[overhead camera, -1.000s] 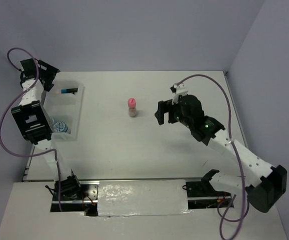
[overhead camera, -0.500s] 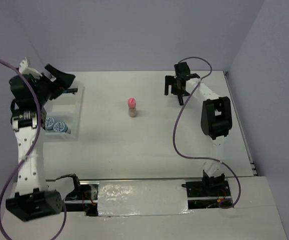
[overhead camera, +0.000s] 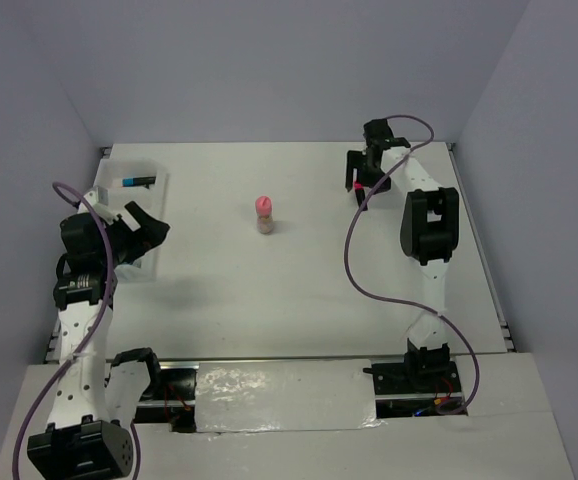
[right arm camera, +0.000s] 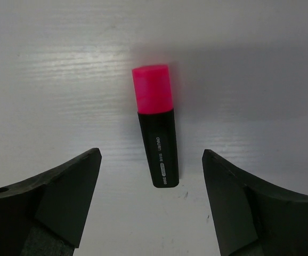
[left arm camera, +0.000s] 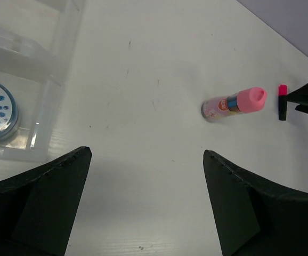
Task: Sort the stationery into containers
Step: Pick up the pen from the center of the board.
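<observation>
Your right hand (right arm camera: 151,153) has swung to the table's (right arm camera: 58,58) far edge and hangs, fingers apart, over the pink marker (right arm camera: 157,141), likely the next pick. Your left hand (left arm camera: 147,153), spread and empty, has backed off the tray (left arm camera: 47,109); the tube (left arm camera: 231,104) waits mid-table.

I see a plain white counter (overhead camera: 269,290) carrying three things directly. A white translucent rectangular plastic tray (left arm camera: 57,77) sits along its far left side. A small tan tube with a pink cap (overhead camera: 264,214) stands upright near the middle, well apart from the tray. A short black marker with a pink cap (right arm camera: 156,141) lies flat toward the far right.
</observation>
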Available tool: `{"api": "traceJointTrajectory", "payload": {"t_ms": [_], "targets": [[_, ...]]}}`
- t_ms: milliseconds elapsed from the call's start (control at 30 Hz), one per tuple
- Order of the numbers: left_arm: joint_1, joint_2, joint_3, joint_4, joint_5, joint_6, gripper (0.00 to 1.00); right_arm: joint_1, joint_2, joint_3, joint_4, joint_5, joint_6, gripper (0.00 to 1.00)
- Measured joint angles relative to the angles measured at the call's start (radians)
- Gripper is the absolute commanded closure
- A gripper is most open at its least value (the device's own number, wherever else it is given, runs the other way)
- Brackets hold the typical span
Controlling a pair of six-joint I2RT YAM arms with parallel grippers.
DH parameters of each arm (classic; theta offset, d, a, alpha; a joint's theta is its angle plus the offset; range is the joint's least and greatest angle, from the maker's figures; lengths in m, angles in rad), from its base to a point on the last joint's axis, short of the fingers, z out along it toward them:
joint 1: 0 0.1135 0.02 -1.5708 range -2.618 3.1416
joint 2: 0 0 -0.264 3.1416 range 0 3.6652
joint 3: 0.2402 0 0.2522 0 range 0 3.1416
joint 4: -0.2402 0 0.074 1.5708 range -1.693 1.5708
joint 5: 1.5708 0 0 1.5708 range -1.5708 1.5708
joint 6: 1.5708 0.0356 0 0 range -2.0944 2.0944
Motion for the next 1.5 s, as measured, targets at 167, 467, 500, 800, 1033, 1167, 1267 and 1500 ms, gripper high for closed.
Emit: {"api": "traceJointTrajectory", "payload": {"t_ms": [167,467,500,800,1033,1167,1267,1500], "targets": [[0.000,-0.017,0.000,0.001,-0.029,0.018,0.01,-0.001,0.012,-0.019,-0.037,-0.022,-0.008,0.34],[0.000,-0.046,0.000,0.001,-0.042,0.023,0.01,0.004,0.061,0.016,-0.119,-0.015,-0.007,0.43],[0.000,-0.046,0.000,0.001,-0.041,0.023,0.01,0.005,0.068,0.024,-0.131,-0.014,-0.006,0.44],[0.000,-0.045,-0.001,0.002,-0.023,0.040,0.01,0.008,0.088,0.061,-0.171,-0.006,0.000,0.87],[-0.012,0.013,0.005,0.059,0.195,-0.024,0.01,0.069,-0.135,-0.250,-0.029,-0.011,-0.017,0.89],[-0.071,0.021,0.086,0.093,0.297,-0.134,0.01,0.165,-0.369,-0.382,0.035,0.009,-0.011,0.89],[-0.153,0.026,0.216,0.147,0.319,-0.203,0.01,0.278,-0.587,-0.442,0.080,0.034,0.006,0.88],[-0.369,0.091,0.381,0.303,0.331,-0.325,0.01,0.639,-0.973,-0.583,0.192,0.038,0.089,0.88]]}}
